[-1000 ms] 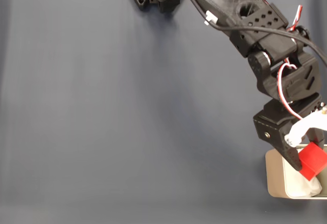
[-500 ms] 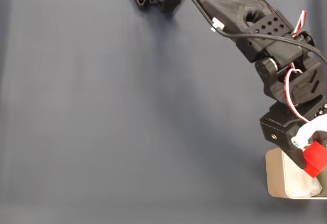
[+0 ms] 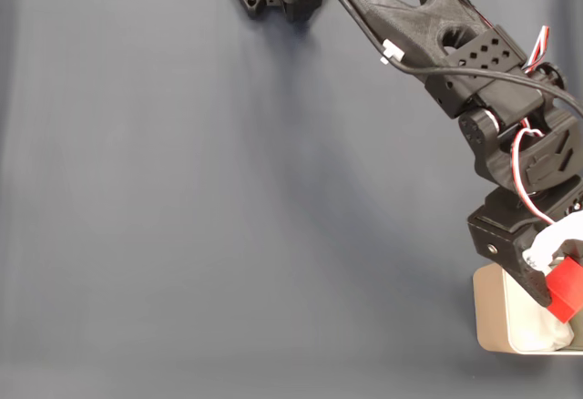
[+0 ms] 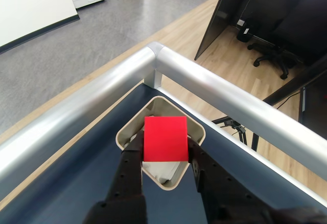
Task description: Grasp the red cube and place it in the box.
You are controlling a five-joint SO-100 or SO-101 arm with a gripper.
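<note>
Pincer (image 4: 164, 155) fingers clamp the red cube (image 4: 165, 138) from both sides, holding it above the open beige box (image 4: 130, 127) lined with white material. In the fixed view the box (image 3: 489, 312) sits at the dark blue counter's (image 3: 228, 217) lower right corner.

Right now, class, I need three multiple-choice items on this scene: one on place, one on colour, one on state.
1. Where is the red cube?
A. above the box
B. on the dark table top
C. on the floor

2. What colour is the box's wall?
A. blue
B. beige
C. green

3. The gripper is:
A. open and empty
B. shut on the cube
C. resting flat on the table

Answers: 1 A, the wrist view shows the box under the cube; 2 B, its rim is beige; 3 B, the jaws press the cube's sides.
</note>
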